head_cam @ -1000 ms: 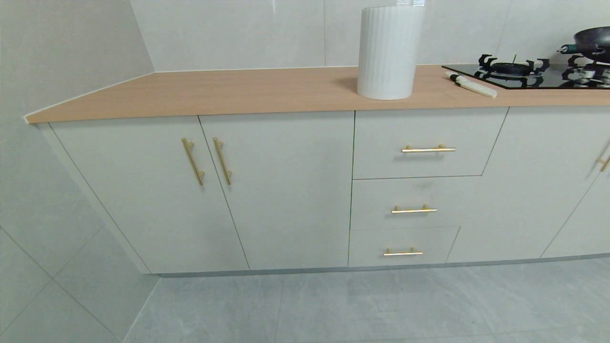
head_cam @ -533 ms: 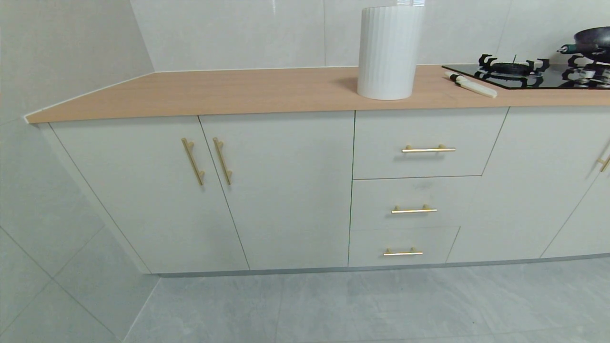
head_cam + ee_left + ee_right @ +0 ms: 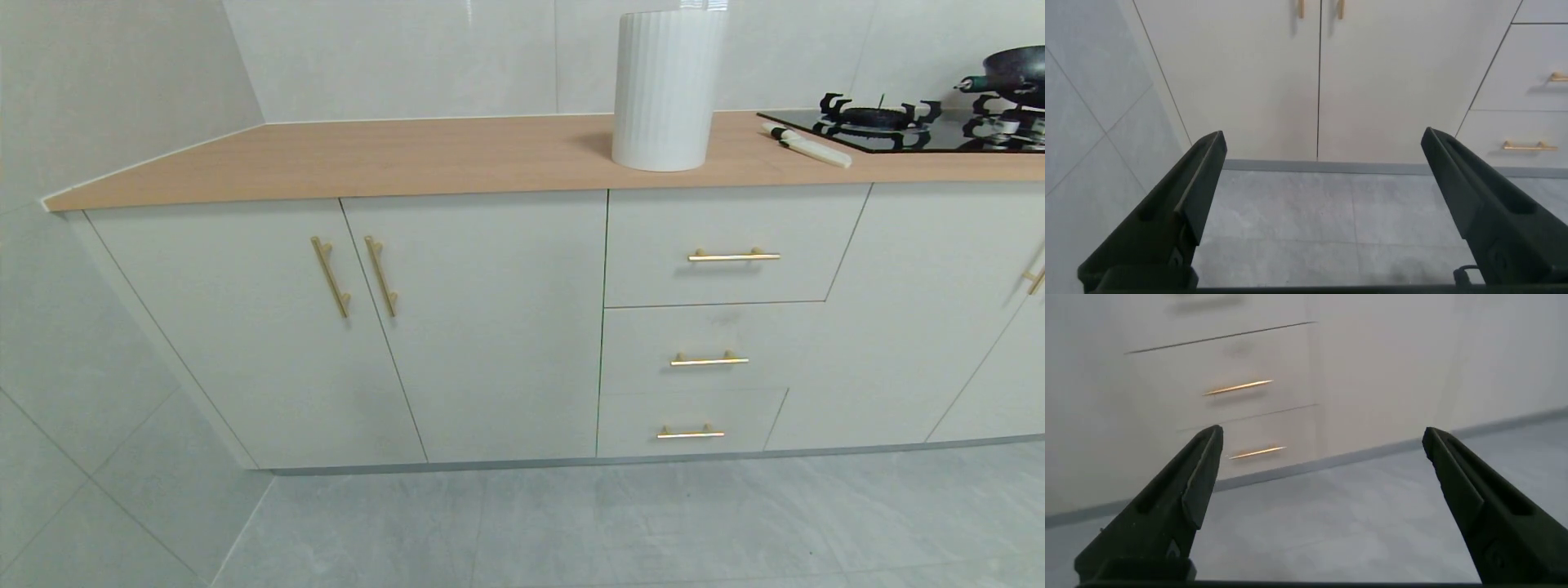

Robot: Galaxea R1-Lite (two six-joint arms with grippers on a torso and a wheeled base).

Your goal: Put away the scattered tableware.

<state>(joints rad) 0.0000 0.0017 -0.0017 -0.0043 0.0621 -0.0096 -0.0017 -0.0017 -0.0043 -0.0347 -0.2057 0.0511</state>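
Note:
A pale-handled utensil (image 3: 806,146) lies on the wooden countertop (image 3: 408,155) beside the black gas hob (image 3: 906,129). A tall white ribbed container (image 3: 665,88) stands on the counter to its left. My left gripper (image 3: 1321,147) hangs low over the grey floor, open, with nothing between its fingers, facing the double cupboard doors (image 3: 1319,73). My right gripper (image 3: 1323,445) is also open and holds nothing; it hangs low in front of the lower drawers (image 3: 1237,388).
Below the counter are two cupboard doors (image 3: 351,327) with gold handles and a stack of three drawers (image 3: 718,327). A dark pan (image 3: 1012,69) sits on the hob. A tiled wall (image 3: 98,245) closes the left side. Grey floor tiles (image 3: 571,531) lie before the cabinets.

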